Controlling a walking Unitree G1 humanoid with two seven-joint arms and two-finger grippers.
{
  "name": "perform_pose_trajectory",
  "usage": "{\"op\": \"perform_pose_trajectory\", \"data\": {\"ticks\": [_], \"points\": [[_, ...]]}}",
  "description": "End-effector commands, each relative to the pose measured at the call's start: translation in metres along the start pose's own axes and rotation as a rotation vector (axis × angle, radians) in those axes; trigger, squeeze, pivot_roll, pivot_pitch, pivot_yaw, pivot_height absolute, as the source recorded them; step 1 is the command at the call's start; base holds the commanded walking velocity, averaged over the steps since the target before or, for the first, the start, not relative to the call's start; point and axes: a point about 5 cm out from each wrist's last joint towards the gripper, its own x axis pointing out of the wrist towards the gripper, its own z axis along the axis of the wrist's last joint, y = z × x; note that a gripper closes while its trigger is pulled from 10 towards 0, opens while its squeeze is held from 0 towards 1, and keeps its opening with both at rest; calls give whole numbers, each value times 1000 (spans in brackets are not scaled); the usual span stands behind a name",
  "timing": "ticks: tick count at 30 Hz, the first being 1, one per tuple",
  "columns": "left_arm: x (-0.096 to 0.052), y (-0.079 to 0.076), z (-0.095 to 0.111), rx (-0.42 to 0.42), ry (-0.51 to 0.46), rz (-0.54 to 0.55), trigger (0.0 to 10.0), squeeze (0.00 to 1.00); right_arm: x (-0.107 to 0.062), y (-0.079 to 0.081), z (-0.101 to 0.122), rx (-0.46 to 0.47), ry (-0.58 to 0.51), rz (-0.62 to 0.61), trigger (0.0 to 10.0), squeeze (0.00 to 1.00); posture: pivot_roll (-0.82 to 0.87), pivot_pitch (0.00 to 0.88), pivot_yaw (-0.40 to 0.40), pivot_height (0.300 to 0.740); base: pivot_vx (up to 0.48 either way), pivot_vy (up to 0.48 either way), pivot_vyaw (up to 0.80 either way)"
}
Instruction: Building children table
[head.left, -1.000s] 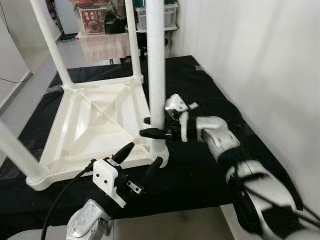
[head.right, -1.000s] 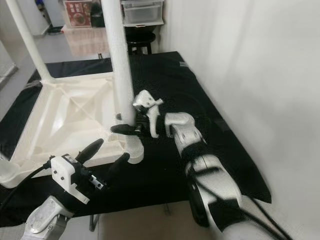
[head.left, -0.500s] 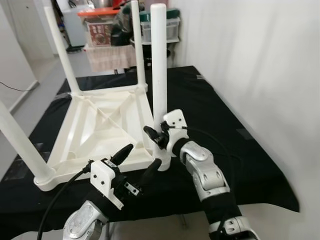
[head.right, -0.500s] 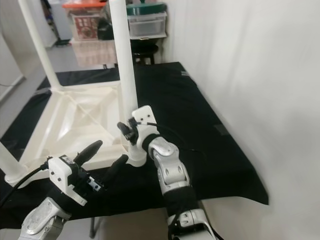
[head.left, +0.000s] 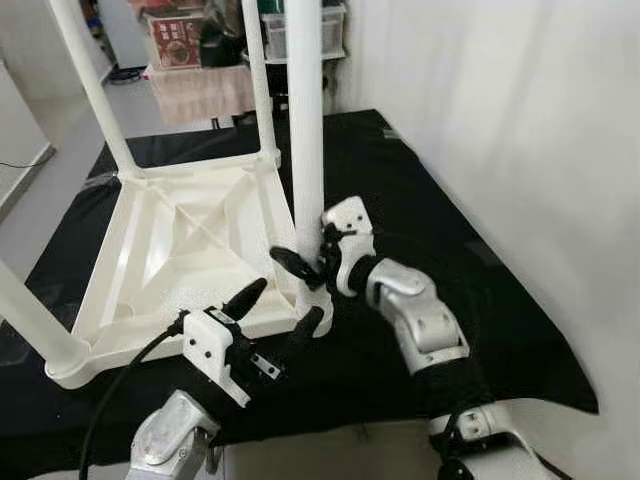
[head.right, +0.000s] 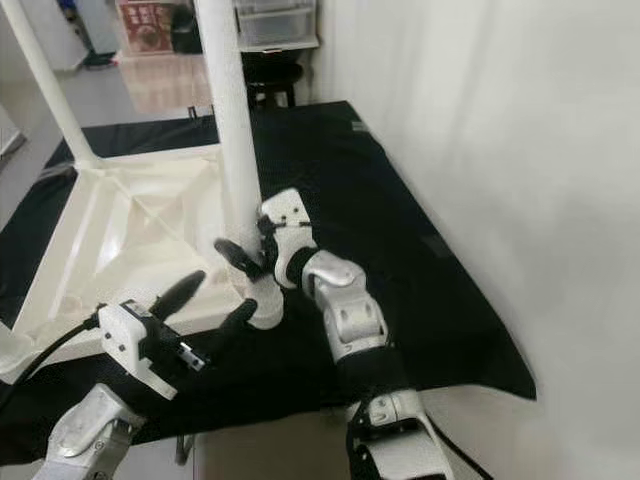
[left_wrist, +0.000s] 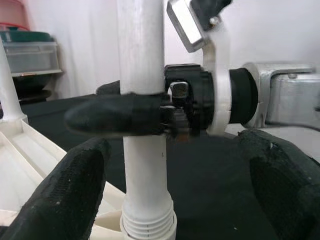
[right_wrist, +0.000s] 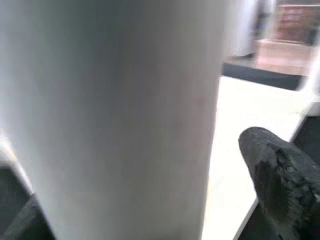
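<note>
The white children's table (head.left: 190, 240) lies upside down on a black cloth, its legs pointing up. My right gripper (head.left: 305, 262) is open around the near right leg (head.left: 305, 130) just above its threaded base. In the left wrist view one black finger (left_wrist: 115, 115) crosses the front of that leg (left_wrist: 142, 45) and the other sits behind it. The right wrist view has the leg (right_wrist: 115, 110) between the fingers (right_wrist: 275, 180). My left gripper (head.left: 290, 302) is open just in front of the leg's base, touching nothing.
Three more legs stand up, at the far right (head.left: 258, 70), far left (head.left: 95, 90) and near left (head.left: 30, 320). A white wall (head.left: 500, 120) runs along the right. Storage boxes (head.left: 175, 40) stand behind. The cloth's front edge (head.left: 330, 425) is close below my grippers.
The camera has shifted between frames. My right wrist has turned around the leg, so its front finger now points up and to the left. The left gripper stays open in front.
</note>
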Motion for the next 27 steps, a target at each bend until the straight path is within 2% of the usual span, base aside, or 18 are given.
{"op": "perform_pose_trajectory", "data": {"ticks": [1,2,3,4,5,8,11,12,13,22,27], "points": [[-1,1,-4,1,25,4,10000,0,3,3,-4,-16,19,101,10000,0,-39,25,-2,740,0,0,0],[-1,0,-4,0,24,5,10000,0,2,-1,-9,-71,74,182,10000,0,-33,25,-6,740,0,0,0],[-1,0,-4,0,24,5,10000,0,0,-4,-15,-82,132,255,10000,0,-28,25,-11,740,0,0,0],[-1,0,-4,0,24,5,10000,0,0,-4,-15,-82,132,255,10000,0,-28,25,-11,740,0,0,0],[-1,0,-4,0,23,6,10000,0,-2,-6,-20,-79,177,306,10000,0,-24,23,-13,740,0,0,0],[-1,-1,-4,0,23,6,10000,0,-1,-9,-21,-66,197,310,10000,0,-16,24,-17,740,0,0,0],[-1,-2,-3,-2,22,6,10000,0,8,-16,-13,-10,164,262,10000,0,-7,32,-18,740,0,0,0],[-2,-3,-3,-2,22,6,10000,0,9,-16,-12,7,155,274,8235,0,-4,33,-16,740,0,0,0],[-2,-3,-3,-3,22,6,10000,0,8,-15,-13,20,149,308,0,0,-1,38,-18,740,0,0,0],[-3,-4,-2,-8,23,5,10000,0,3,-15,-17,56,121,390,0,0,-11,46,-16,740,0,0,0],[-4,-4,-2,-8,24,6,10000,0,-1,-19,-21,35,113,366,0,0,-11,46,-12,740,0,0,0]]}}
